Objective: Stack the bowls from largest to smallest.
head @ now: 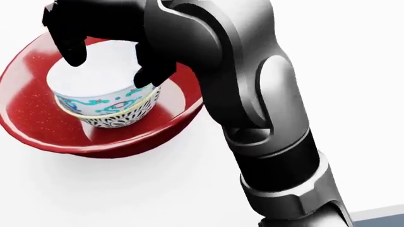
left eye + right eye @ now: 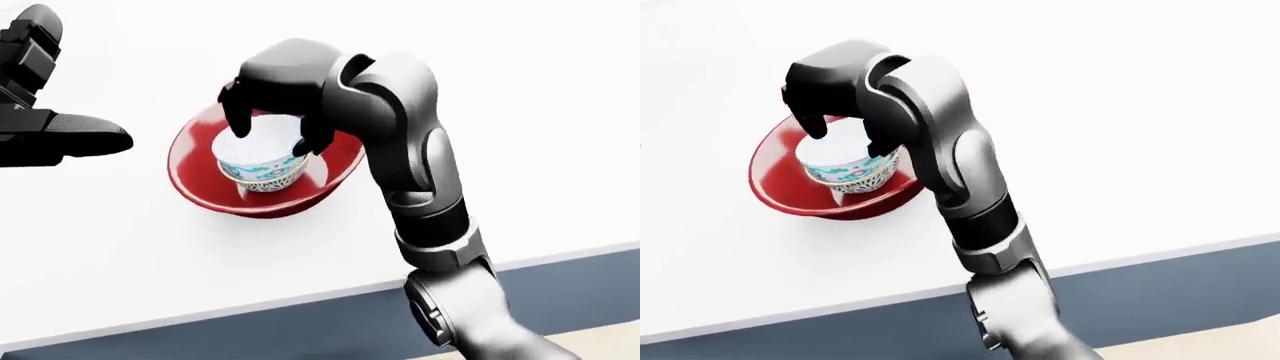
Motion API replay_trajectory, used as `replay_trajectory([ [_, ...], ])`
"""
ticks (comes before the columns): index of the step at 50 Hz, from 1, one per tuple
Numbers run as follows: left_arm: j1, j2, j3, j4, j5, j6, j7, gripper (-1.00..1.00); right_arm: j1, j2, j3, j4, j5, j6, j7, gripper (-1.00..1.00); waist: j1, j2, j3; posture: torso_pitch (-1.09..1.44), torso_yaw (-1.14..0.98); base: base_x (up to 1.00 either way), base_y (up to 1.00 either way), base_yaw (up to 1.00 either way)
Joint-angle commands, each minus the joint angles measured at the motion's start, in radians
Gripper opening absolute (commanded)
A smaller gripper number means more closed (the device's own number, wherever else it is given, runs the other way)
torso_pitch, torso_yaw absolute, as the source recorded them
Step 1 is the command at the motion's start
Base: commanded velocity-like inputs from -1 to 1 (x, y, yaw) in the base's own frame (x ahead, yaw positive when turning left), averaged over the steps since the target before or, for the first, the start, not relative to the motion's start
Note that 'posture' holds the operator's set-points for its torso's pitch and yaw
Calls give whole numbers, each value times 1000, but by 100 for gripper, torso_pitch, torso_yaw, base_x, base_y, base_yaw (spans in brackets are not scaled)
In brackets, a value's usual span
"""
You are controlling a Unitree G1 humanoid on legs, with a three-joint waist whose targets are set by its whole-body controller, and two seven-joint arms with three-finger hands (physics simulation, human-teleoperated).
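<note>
A large red bowl (image 1: 25, 111) rests on the white table. Nested in it is a black-and-white patterned bowl (image 1: 123, 117), and a small white bowl with teal markings (image 1: 94, 90) sits level inside that one. My right hand (image 1: 110, 66) hovers just above the small bowl, open, its fingertips (image 1: 148, 75) spread over the rim and not closed on it. In the left-eye view my left hand (image 2: 65, 139) hangs open to the left of the red bowl (image 2: 200, 176), apart from it.
The white table (image 2: 150, 255) runs to an edge low in the eye views, with a blue-grey face (image 2: 300, 330) below it. My right forearm (image 1: 271, 142) crosses the head view's right half.
</note>
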Motion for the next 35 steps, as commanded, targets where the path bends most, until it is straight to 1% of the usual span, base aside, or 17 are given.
replay_trajectory([
  [1,-20,25,27,-1,-2,-28,10,100,-51,-15,-23,-65,20,24,33,3,-1,7,-26,0,0,0,0,0],
  [4,-26,40,28,5,-17,-31,18,100,-63,-44,-38,-127,37,52,82,3,-2,5,-23,0,0,0,0,0],
  [6,-27,53,34,12,-29,-33,23,100,-80,-76,-59,-167,55,77,111,3,-3,4,-21,0,0,0,0,0],
  [7,-24,56,36,13,-30,-37,23,100,-92,-95,-73,-186,65,96,126,7,-3,3,-21,0,0,0,0,0],
  [11,-26,65,27,20,-32,-47,25,100,-134,-183,-113,-247,112,157,165,7,-3,0,-17,0,0,0,0,0],
  [13,-25,73,35,23,-41,-47,28,100,-137,-233,-135,-294,132,190,187,13,-2,-2,-15,0,0,0,0,0],
  [17,-21,98,52,34,-66,-53,37,100,-134,-316,-167,-370,176,254,219,18,-2,-6,-12,0,0,0,0,0],
  [18,-19,105,56,37,-70,-56,37,100,-103,-342,-170,-404,181,254,231,19,-2,-7,-11,0,0,0,0,0],
  [20,-14,113,57,42,-74,-62,38,100,-72,-388,-194,-448,202,268,238,25,-1,-10,-8,0,0,0,0,0],
  [22,-7,118,61,46,-73,-67,36,100,-61,-439,-224,-478,227,289,240,46,1,-13,-9,0,0,0,0,0],
  [23,-3,120,65,50,-75,-68,36,100,-51,-476,-248,-499,243,302,245,62,1,-14,-9,0,0,0,0,0],
  [24,1,122,71,52,-76,-70,35,100,-36,-514,-269,-529,260,319,255,73,2,-14,-10,0,0,0,0,0],
  [27,31,114,99,57,-57,-71,18,100,7,-635,-339,-583,330,363,255,100,8,-19,-8,0,0,0,0,0],
  [29,52,102,116,55,-36,-71,7,100,35,-713,-376,-609,384,395,240,100,11,-23,-7,0,0,0,0,0],
  [30,66,94,127,60,-11,-72,-8,100,52,-761,-408,-624,409,418,231,100,13,-25,-6,0,0,0,0,0],
  [33,93,76,151,46,49,-68,-38,100,159,-877,-482,-676,499,458,176,100,17,-32,-6,0,0,0,0,0],
  [35,145,51,193,10,143,-52,-86,100,238,-963,-550,-731,567,504,162,100,21,-40,-6,0,0,0,0,0],
])
